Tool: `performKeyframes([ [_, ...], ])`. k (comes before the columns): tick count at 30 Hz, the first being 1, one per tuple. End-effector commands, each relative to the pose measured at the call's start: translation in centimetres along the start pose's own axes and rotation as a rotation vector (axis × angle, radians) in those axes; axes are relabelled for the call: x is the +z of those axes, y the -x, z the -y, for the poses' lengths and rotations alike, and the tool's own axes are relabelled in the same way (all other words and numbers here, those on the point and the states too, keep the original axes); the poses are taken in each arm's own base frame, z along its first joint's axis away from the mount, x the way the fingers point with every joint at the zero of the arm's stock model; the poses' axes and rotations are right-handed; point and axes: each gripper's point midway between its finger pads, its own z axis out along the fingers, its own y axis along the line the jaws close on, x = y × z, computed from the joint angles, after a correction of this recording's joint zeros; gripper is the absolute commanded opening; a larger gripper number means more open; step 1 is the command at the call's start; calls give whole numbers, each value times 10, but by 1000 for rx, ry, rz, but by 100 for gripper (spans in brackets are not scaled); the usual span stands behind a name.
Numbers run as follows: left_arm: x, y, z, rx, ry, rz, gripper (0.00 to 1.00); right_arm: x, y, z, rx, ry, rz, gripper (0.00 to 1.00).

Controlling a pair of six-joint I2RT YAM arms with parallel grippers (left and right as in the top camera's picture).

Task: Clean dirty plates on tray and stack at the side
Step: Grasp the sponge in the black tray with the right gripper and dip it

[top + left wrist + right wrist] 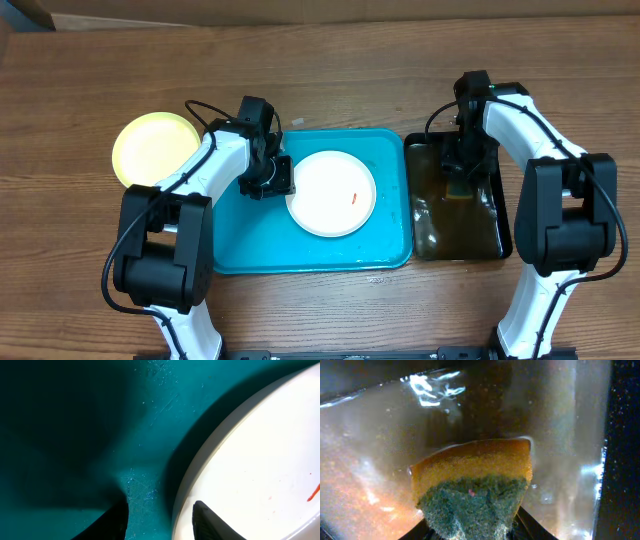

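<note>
A white plate with a small orange-red smear lies in the turquoise tray. My left gripper is open at the plate's left rim. In the left wrist view one finger is over the plate and the other over the tray floor; the gripper straddles the rim. A yellow-green plate sits on the table left of the tray. My right gripper is shut on a yellow and green sponge in the water of the black tray.
The black tray holds brownish water and stands right of the turquoise tray. The wooden table extends behind both trays. A third plate is not in view.
</note>
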Motion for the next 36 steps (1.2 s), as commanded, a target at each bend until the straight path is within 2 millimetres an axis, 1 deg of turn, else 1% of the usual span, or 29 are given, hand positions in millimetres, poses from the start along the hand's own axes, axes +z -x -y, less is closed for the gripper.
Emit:
performKeyframes([
  [1, 2, 1, -3, -12, 8, 2, 43, -16, 13, -3, 8, 16, 50, 37],
  [5, 2, 1, -3, -11, 6, 2, 42, -18, 14, -3, 7, 17, 51, 38],
  [7, 2, 1, -3, -11, 6, 2, 42, -18, 14, -3, 3, 17, 52, 41],
  [10, 2, 1, -3, -12, 6, 2, 42, -18, 12, -3, 3, 15, 47, 41],
  [16, 2, 1, -3, -11, 6, 2, 42, -17, 4, 0, 3, 5, 13, 40],
  [18, 2, 1, -3, -11, 6, 2, 42, -17, 1, 0, 2, 2, 2, 38],
  [19, 2, 1, -3, -11, 6, 2, 42, -17, 0, 0, 1, 1, -1, 34],
  [20, 2, 1, -3, -12, 6, 2, 42, -17, -1, 0, 1, -1, -5, 25],
  [22, 2, 2, -3, -11, 6, 3, 42, -17, -1, 0, 1, -2, -8, 13],
  [23, 2, 2, -3, -11, 6, 3, 42, -17, -2, 1, 1, -2, -9, 10],
  [28, 2, 5, -2, -7, 2, 18, 44, -17, -3, 1, 1, -4, -16, 9],
  [29, 2, 7, -1, -6, 0, 23, 43, -17, -4, 1, 1, -5, -19, 8],
  [30, 2, 8, -1, -5, -1, 27, 35, -17, -5, 2, 0, -6, -21, 4],
  [31, 2, 8, -1, -5, -1, 28, 31, -17, -5, 2, 0, -7, -24, 4],
  [33, 2, 8, -1, -4, -1, 27, 30, -18, -7, 2, 0, -9, -30, 4],
  [34, 2, 8, -1, -5, -1, 27, 27, -18, -8, 3, 1, -10, -34, 4],
  [36, 2, 8, -1, -4, -2, 27, 17, -18, -9, 3, 0, -12, -39, 4],
])
